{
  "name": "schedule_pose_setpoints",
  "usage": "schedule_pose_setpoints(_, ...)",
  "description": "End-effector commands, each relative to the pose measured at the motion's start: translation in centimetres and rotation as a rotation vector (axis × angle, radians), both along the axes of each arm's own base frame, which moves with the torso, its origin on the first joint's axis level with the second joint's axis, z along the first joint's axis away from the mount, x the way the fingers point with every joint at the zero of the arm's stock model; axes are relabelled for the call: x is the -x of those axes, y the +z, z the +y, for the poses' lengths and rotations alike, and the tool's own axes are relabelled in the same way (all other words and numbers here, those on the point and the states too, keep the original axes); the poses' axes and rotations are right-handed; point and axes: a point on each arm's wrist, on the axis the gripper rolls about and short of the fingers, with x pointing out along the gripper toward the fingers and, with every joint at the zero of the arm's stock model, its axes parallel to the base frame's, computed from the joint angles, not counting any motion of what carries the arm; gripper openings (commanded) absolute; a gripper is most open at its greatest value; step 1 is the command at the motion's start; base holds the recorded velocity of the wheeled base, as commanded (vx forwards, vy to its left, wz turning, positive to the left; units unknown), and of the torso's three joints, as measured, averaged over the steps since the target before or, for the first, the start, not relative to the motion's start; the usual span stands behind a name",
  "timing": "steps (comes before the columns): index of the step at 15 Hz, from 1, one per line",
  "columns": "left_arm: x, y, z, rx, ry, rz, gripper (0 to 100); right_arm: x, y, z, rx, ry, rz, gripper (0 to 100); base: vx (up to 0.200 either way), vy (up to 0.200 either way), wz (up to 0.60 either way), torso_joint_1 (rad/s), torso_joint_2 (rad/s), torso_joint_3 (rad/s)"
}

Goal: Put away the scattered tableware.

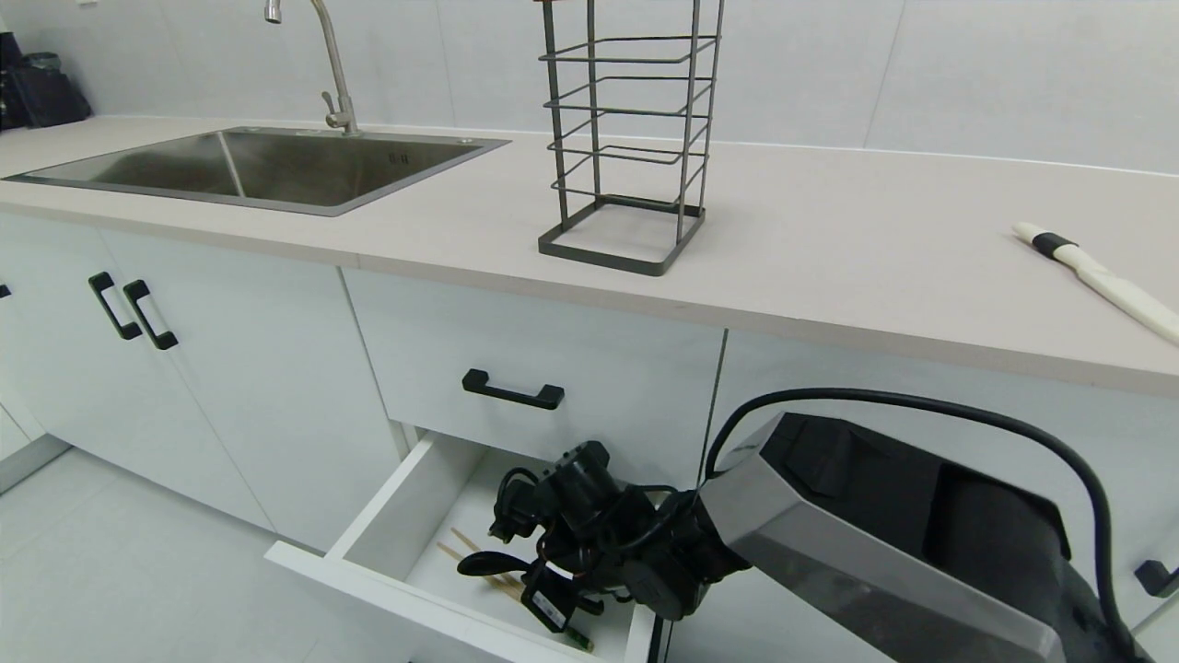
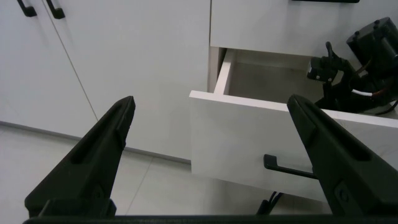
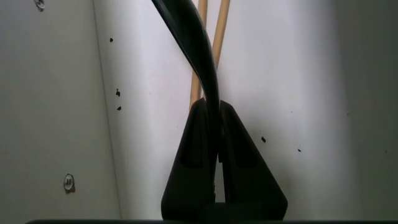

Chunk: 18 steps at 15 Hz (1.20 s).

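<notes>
Right arm enters the head view at 4 o'clock and extends to 6 o'clock. Right gripper (image 3: 211,115) fingers are clamped on a spoon (image 3: 185,28). Left gripper (image 2: 211,104) fingers are spread wide.

A kitchen is indicated: a steel sink (image 1: 267,166) with tap (image 1: 327,60) is set into the table (image 1: 829,249), with white cabinets (image 1: 212,368) and drawers (image 1: 516,368) below.

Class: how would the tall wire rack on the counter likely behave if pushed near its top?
The wire rack stands tall on a small base, so a high push would probably tip it rather than slide it. Its thin open wires suggest it is light yet stiff.
</notes>
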Motion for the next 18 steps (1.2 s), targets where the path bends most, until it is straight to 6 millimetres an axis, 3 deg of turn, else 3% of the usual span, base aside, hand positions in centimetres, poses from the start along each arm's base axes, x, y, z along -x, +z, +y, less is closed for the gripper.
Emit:
schedule_pose_setpoints(1, 0.0, 0.0, 0.0, 0.0, -0.001, 0.001, 100, 0.0, -0.4, 0.0, 0.007, 0.002, 0.005, 0, 0.0, 0.0, 0.0, 0.0, 0.0, 0.0)
schedule_pose_setpoints(5, 0.0, 0.0, 0.0, 0.0, -0.001, 0.001, 100, -0.3, -0.5, 0.4, -0.002, 0.001, -0.004, 0, 0.0, 0.0, 0.0, 0.0, 0.0, 0.0)
schedule_pose_setpoints(6, 0.0, 0.0, 0.0, 0.0, 0.001, 0.001, 100, -0.1, -0.6, 0.4, 0.01, 0.005, 0.005, 100, 0.0, 0.0, 0.0, 0.0, 0.0, 0.0)
schedule_pose_setpoints(12, 0.0, 0.0, 0.0, 0.0, 0.001, 0.001, 100, 0.2, -0.5, 0.1, 0.047, 0.038, 0.007, 100, 0.0, 0.0, 0.0, 0.0, 0.0, 0.0)
schedule_pose_setpoints(18, 0.0, 0.0, 0.0, 0.0, 0.001, 0.001, 100, 1.2, 4.6, 0.7, -0.003, 0.075, -0.05, 100, 0.0, 0.0, 0.0, 0.0, 0.0, 0.0)
